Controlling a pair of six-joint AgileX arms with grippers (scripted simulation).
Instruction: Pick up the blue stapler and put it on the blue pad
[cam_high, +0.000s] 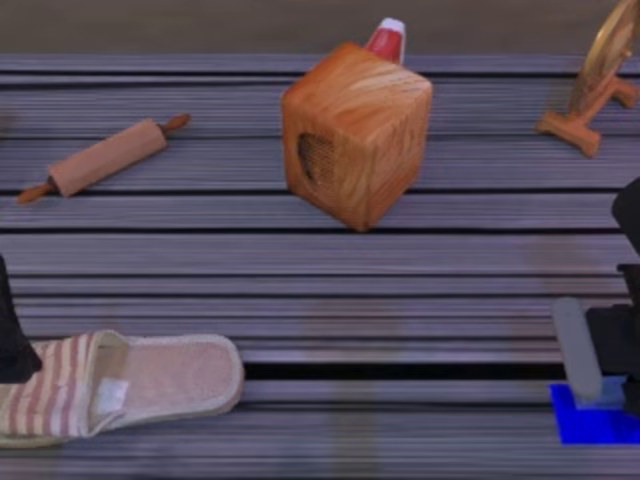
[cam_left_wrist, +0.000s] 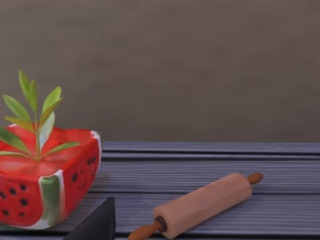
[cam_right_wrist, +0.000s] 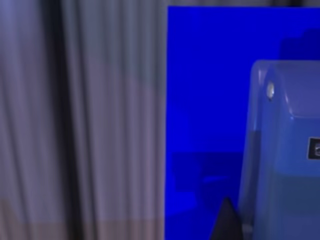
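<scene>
A: Where is the blue stapler (cam_high: 579, 350)?

B: In the top view it sits at the right side of the table (cam_high: 320, 265), near the front. It is a narrow light-blue bar, and its near end lies over the back edge of the blue pad (cam_high: 590, 418). Whether it rests on the pad or hangs just above it cannot be told.

A: And the right gripper (cam_high: 625, 350)?

B: The right arm's dark body stands just beside the stapler at the table's right edge, partly cut off by the frame. The right wrist view shows the stapler (cam_right_wrist: 282, 150) large and close over the pad (cam_right_wrist: 205, 100), with 1 dark fingertip (cam_right_wrist: 226, 222) showing beside it. How wide the fingers stand, or whether they clamp the stapler, cannot be told.

A: The left arm?

B: Parked at the table's left edge, a dark shape (cam_high: 15, 335) above the toe of the striped slipper (cam_high: 120, 385). Its wrist view shows only a dark corner of the tool (cam_left_wrist: 97, 222), so its state cannot be told either.

A: What else is on the table?

B: 1 rolling pin (cam_high: 105, 158) at the back left, 1 wooden cube (cam_high: 355, 130) at the back centre with a red-and-white object (cam_high: 387, 40) behind it, and a wooden stand with a gold disc (cam_high: 600, 80) at the back right. The left wrist view shows the rolling pin (cam_left_wrist: 202, 205) and a watermelon-patterned pot with a green plant (cam_left_wrist: 45, 175).
</scene>
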